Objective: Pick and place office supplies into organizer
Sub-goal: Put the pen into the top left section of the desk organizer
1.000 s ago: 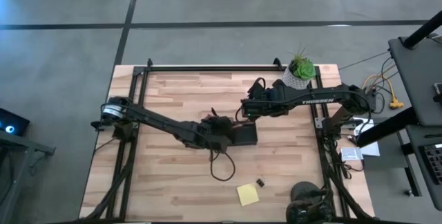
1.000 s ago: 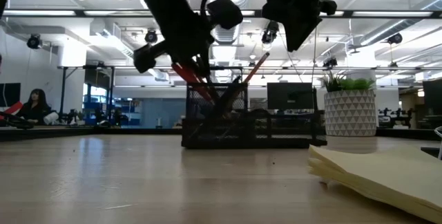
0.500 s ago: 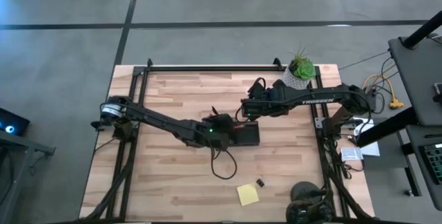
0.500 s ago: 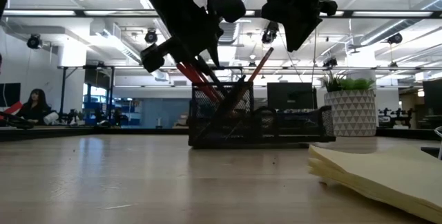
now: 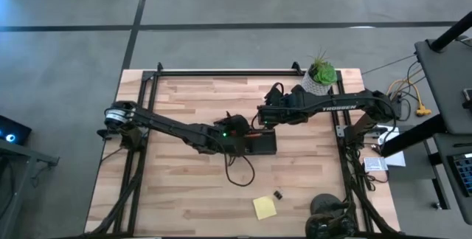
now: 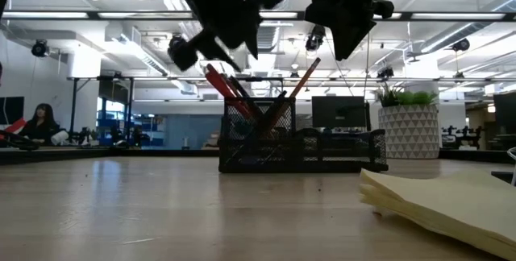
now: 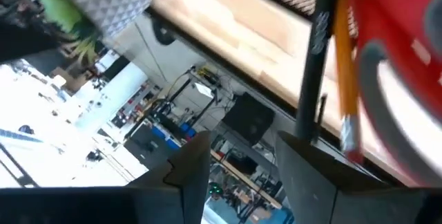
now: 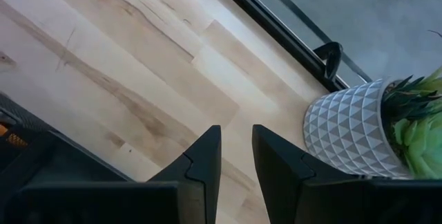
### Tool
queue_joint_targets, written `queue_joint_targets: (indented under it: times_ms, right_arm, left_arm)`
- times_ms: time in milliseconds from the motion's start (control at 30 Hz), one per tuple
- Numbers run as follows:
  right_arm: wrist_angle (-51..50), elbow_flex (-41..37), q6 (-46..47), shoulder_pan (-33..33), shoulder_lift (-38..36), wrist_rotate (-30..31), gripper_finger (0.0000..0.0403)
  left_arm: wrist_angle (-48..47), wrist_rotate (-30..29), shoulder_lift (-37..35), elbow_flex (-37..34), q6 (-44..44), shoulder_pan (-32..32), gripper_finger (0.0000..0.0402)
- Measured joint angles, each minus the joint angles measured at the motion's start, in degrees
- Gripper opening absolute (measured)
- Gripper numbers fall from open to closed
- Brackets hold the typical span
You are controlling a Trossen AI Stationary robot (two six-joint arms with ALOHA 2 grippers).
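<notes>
The black mesh organizer [image 5: 259, 143] [image 6: 302, 144] stands mid-table. In its left cup lean the red-handled scissors [image 6: 216, 82] [image 7: 400, 79], an orange pencil [image 6: 303, 78] [image 7: 343, 79] and a dark pen [image 7: 314, 65], upper ends sticking out. My left gripper [image 5: 237, 131] [image 7: 242, 151] hovers open just above that cup, nothing between its fingers. My right gripper [image 5: 259, 116] [image 6: 343, 43] [image 8: 236, 137] hangs above the table just beyond the organizer, its fingers a narrow gap apart and empty. A yellow sticky-note pad [image 5: 264, 207] [image 6: 443, 200] and a black binder clip [image 5: 278, 194] lie flat near the front edge.
A green plant in a white patterned pot [image 5: 320, 77] [image 6: 409, 128] [image 8: 366, 124] stands at the table's far right, close to the right arm. A dark cable loop [image 5: 240, 171] hangs from the left arm. Bare wood spreads to the left and near side.
My left gripper has opened and risen from the organizer's left cup, while the red-handled scissors stay leaning in the cup. The organizer has slid a little toward the table's right.
</notes>
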Motion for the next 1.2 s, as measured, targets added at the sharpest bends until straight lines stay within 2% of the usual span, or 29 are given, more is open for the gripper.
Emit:
queue_joint_targets:
  times_ms: [133,200,300,433,500,567,633,667,800,867,933,1000,1067,1200]
  right_arm:
    - [0.0,0.0,-0.3,0.0,0.0,0.0,0.0077]
    - [-0.1,0.0,-0.3,0.0,0.0,0.0,0.0077]
    - [-0.1,-0.1,-0.3,0.0,0.0,0.0,0.0077]
    - [0.0,-0.1,-0.3,0.0,0.0,0.3,0.0077]
    - [0.0,-0.1,0.3,0.0,0.0,0.3,0.0077]
    - [0.0,-0.1,1.3,0.0,0.0,0.4,0.0077]
    - [0.1,-0.1,1.8,0.0,0.0,0.5,0.0077]
    - [0.1,-0.2,1.8,0.0,0.0,0.5,0.0077]
    - [0.4,-0.5,1.9,0.0,0.0,0.6,0.0077]
    - [0.5,-0.8,2.0,-0.1,0.0,0.8,0.0077]
    - [0.5,-1.3,2.2,0.0,0.0,1.7,0.0077]
    - [0.5,-2.1,3.0,0.0,0.0,2.8,0.0077]
    - [0.5,-3.0,4.6,-0.1,0.0,3.4,0.0077]
    - [0.6,-4.3,6.7,0.0,0.0,3.6,0.0077]
  left_arm:
    - [0.2,-0.8,-2.6,0.9,-0.2,-0.3,0.0147]
    - [2.3,-2.9,-4.0,1.6,-3.6,-0.4,0.0147]
    - [3.9,-7.0,-7.0,3.9,-13.2,-0.4,0.0143]
    - [-2.2,-6.5,-10.6,6.4,-35.4,0.2,0.0115]
    - [-6.9,-1.0,-12.6,7.4,-48.7,1.9,0.0089]
    - [-11.5,9.3,-15.4,7.8,-62.1,5.4,0.0054]
    - [-13.3,19.3,-17.6,7.2,-70.7,10.3,0.0018]
    - [-14.2,21.6,-18.8,6.3,-72.7,12.8,0.0009]
    - [-14.7,22.9,-21.2,2.8,-70.6,20.9,0.001]
    - [-13.6,27.8,-21.7,0.9,-69.0,23.6,0.0006]
    - [-8.8,33.3,-22.0,-2.1,-65.8,24.3,0.0002]
    - [-3.3,34.9,-22.1,-6.2,-63.8,22.9,0.0001]
    - [2.7,34.4,-22.0,-9.8,-63.0,20.5,0.0001]
    - [9.0,26.1,-21.9,-15.3,-63.5,16.8,0.0001]
